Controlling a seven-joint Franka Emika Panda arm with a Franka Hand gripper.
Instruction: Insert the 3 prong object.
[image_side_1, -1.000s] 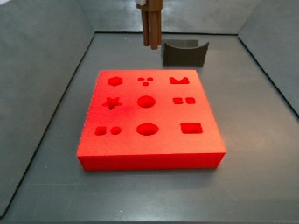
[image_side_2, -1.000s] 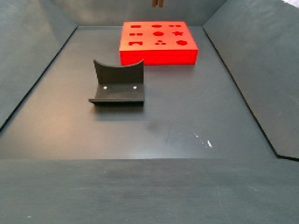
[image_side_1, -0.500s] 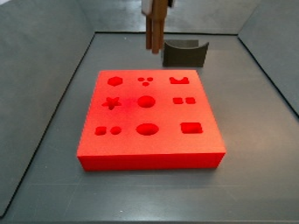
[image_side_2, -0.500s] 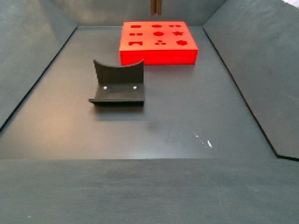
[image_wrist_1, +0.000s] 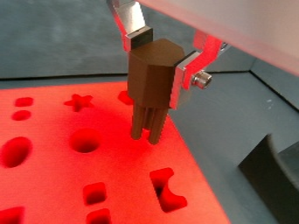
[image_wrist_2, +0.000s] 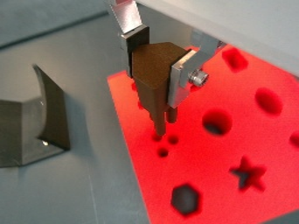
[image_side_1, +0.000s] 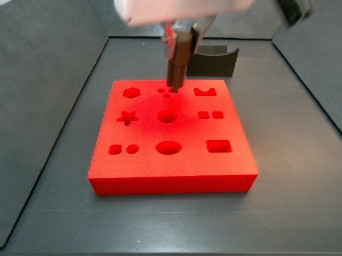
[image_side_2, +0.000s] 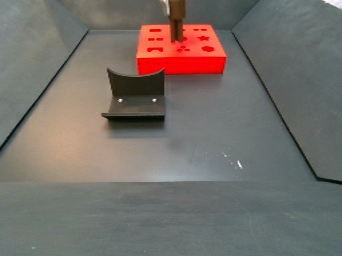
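One gripper (image_wrist_1: 160, 66) hangs over the one red block (image_side_1: 170, 135), which lies toward the far end of the worktop (image_side_2: 174, 150). Its two fingers (image_wrist_1: 190, 68) clamp the single 3 prong object (image_wrist_1: 152, 92) upright, prongs down, just above the block's three small round holes (image_wrist_2: 163, 144). One fixture (image_side_2: 132, 96) stands apart, mid-worktop.
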